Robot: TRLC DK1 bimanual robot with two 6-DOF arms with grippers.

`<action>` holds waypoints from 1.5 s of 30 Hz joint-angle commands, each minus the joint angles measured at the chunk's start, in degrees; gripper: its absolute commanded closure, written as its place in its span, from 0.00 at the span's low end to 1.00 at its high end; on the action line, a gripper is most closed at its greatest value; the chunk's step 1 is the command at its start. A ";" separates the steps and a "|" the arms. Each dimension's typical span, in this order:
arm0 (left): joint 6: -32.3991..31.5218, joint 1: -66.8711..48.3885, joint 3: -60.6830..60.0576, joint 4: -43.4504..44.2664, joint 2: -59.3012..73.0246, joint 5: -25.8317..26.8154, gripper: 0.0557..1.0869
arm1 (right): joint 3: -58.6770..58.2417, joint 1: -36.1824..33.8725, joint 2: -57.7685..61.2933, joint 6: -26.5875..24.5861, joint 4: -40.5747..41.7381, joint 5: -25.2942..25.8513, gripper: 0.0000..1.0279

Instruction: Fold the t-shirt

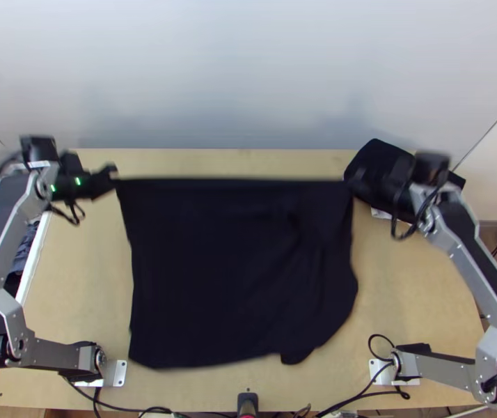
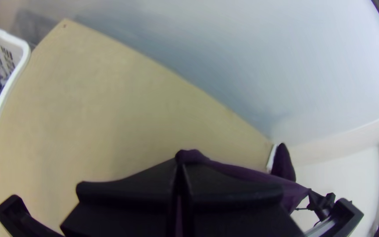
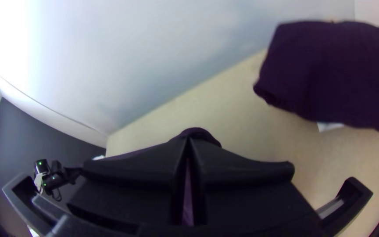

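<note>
Since the t-shirt [image 1: 214, 279] reached down toward the near edge of the table [image 1: 193, 390], trouble could have begun at its lower end. That end was uneven, with a lobe dipping at the robot's right; laid down so, it would likely have folded under and left a crooked outline. A black fixture [image 1: 247, 403] stood just beyond it at the table's near edge, and cloth drawn too far back might have caught there.

Farther up, slanting creases ran through the right half, while the left half looked flatter. Lowering without a smoothing pull could have pressed those creases in.

At the far end, the left gripper [image 2: 180, 164] and the right gripper [image 3: 189, 139] each had their fingers pinching a corner, the edge drawn straight between them. Only a little fabric poked past the tips, so too hard a pull could have slipped one corner free; unequal motion would have skewed the whole piece.

Just beside the right gripper lay a dark folded cloth [image 3: 330, 74], near enough to be dragged or covered by a careless sweep. Behind everything rose the pale wall [image 1: 248, 70].
</note>
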 commanded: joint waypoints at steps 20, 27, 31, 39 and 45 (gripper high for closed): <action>-8.09 14.37 36.52 1.63 -28.00 -5.02 0.97 | 45.48 -3.37 -26.03 -3.35 -17.09 -0.58 0.97; -7.56 14.46 36.26 -2.50 -33.63 -5.10 0.97 | 47.85 -2.05 -29.20 -2.82 -21.92 -0.58 0.97; -8.18 14.46 36.26 -3.82 -33.80 -5.02 0.97 | 48.20 -1.87 -28.49 -2.12 -22.19 -0.58 0.97; -7.82 13.58 17.28 -5.31 -35.04 -1.15 0.97 | 35.46 -1.26 -22.78 -1.42 -23.15 -0.85 0.97; -4.48 9.89 -17.97 3.47 -35.39 1.31 0.97 | 1.62 -1.43 -17.07 3.86 -19.46 -6.38 0.97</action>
